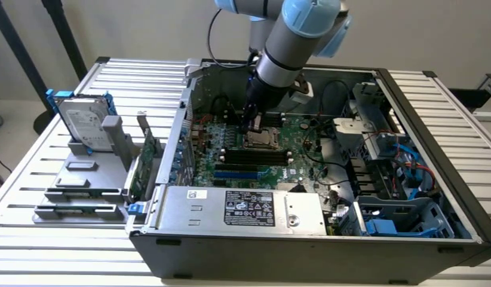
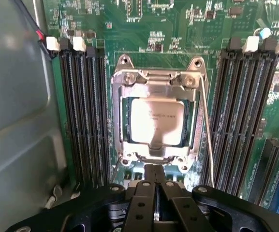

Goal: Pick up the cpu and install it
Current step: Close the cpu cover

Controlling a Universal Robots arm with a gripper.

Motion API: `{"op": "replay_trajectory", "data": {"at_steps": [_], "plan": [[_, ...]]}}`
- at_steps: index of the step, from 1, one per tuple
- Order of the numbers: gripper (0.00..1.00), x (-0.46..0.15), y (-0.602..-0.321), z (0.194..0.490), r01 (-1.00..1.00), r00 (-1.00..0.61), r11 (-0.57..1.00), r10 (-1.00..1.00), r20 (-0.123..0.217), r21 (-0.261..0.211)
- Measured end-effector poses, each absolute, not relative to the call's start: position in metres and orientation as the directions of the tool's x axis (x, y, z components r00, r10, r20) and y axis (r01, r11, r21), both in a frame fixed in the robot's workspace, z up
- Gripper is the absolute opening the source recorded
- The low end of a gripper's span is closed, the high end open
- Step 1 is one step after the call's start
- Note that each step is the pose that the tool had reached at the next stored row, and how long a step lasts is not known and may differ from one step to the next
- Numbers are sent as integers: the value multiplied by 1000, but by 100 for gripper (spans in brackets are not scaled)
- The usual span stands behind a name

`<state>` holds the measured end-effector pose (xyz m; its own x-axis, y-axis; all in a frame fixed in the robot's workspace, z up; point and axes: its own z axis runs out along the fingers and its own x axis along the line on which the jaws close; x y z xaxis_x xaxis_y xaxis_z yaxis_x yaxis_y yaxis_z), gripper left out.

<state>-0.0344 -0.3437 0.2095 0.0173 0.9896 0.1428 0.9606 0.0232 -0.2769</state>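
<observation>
My claw [image 2: 154, 170] is closed, the two fingers pressed flat together with nothing between them. In the exterior view my claw [image 1: 252, 122] hangs just above the middle of the frame, inside the open computer case [image 1: 190, 239].

Right ahead of the fingertips lies the cpu [image 2: 157, 121]. Its silver top is seated flat inside the socket frame [image 2: 154, 79], near the centre of the motherboard [image 1: 297, 134]. The thin lever wire [image 2: 206, 125] runs along one side of the frame, and I cannot tell whether it is latched. Black memory slots [image 2: 83, 111] flank the socket on both sides.

I judge the picking up and the placing done, and the work now sits at the seating end of the install. Any further move here calls for a light, straight touch, since my tips are very close to the frame's edge and the wire.

At the exterior view's left, the hard drive [image 1: 85, 122] and the green card [image 1: 148, 158] stand on the table, well apart from me.
</observation>
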Motion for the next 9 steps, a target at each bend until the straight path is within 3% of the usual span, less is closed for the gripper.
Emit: {"op": "replay_trajectory", "data": {"at_steps": [9], "plan": [[11,-56,-344,213,957,19,26,988,153,-287]]}}
